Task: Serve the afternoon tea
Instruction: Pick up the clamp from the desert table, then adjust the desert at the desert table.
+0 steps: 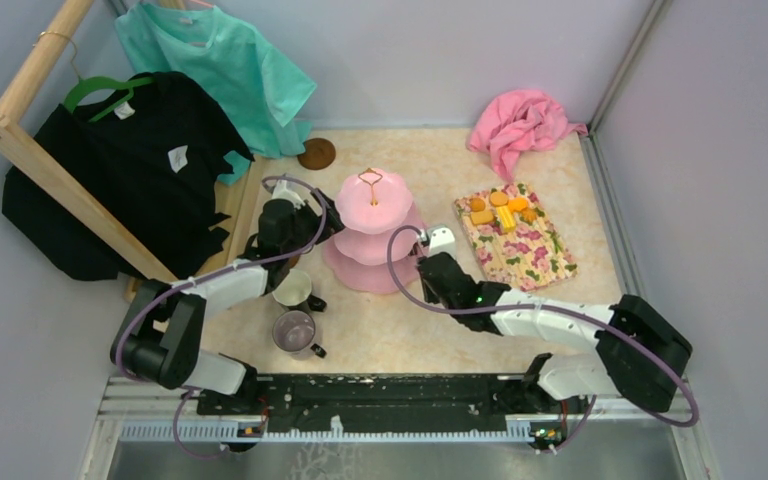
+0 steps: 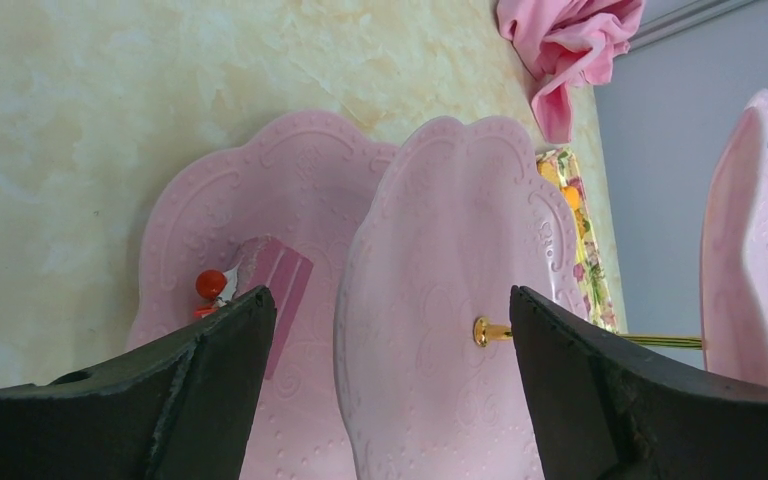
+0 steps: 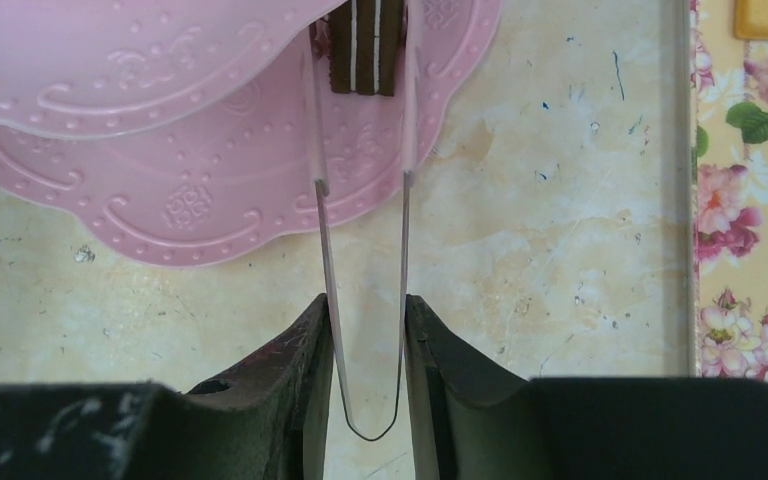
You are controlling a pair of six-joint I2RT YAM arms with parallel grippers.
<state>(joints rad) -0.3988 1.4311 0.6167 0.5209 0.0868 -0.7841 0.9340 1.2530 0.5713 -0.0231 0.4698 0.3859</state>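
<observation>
Right gripper: fingers narrow, clamped on clear tongs. Tong tips pinch brown-white layered snack over bottom tier of pink cake stand; contact with tier unclear. Left gripper: fingers spread wide, holding nothing, just beside stand's left side, middle tier's edge facing gap. Pink slice with red berry on bottom tier. White mug, grey-purple mug near left arm. Orange and yellow snacks on floral mat, right of stand.
</observation>
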